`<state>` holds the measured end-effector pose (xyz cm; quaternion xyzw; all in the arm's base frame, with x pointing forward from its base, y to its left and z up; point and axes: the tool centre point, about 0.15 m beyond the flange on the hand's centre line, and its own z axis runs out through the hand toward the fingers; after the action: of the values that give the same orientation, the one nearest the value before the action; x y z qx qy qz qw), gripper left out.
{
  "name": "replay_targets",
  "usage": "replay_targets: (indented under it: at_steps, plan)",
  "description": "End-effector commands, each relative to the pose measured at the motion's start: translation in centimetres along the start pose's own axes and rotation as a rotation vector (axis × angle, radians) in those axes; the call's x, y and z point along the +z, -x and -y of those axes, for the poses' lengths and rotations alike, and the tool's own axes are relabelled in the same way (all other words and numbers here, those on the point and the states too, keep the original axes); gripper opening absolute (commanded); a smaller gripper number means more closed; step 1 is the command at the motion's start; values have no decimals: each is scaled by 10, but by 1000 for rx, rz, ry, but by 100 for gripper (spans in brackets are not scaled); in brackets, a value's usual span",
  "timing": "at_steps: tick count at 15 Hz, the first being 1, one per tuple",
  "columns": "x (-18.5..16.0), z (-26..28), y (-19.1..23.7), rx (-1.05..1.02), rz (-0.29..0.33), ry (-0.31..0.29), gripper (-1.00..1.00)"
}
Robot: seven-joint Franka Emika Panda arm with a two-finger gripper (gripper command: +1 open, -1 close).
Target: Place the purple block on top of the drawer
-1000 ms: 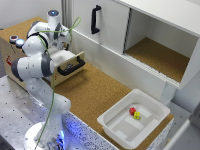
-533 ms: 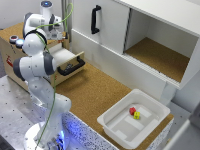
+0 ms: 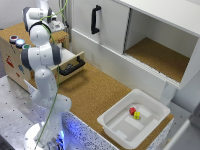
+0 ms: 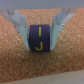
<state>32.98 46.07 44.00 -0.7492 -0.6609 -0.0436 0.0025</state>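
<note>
End effector (image 4: 39, 34) on purple block.
Both pale fingers (image 4: 19, 24) clamp the dark purple cube with yellow lettering (image 4: 38, 40), which is held above the speckled cork-brown top of the light-wood drawer (image 3: 37, 37).

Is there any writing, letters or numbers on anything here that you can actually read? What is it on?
"I" over "J": yellow letters on the dark purple block held between the gripper's fingers, seen in the wrist view.
Small red mark on the side of the small light-wood drawer unit with the cork-brown top: too blurred to read.
Round coloured buttons on that unit: no lettering can be made out.
Nothing else shows text.
</note>
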Motion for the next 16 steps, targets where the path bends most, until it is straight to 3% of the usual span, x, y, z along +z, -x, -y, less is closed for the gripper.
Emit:
replay_targets:
  at_steps: [1,8,16]
  plan:
    - [-5,-4,-21,-67,124,-32,100]
    - [-56,1,-12,-15,-15,35,100]
    - [-81,-14,45,360,-125,71,100]
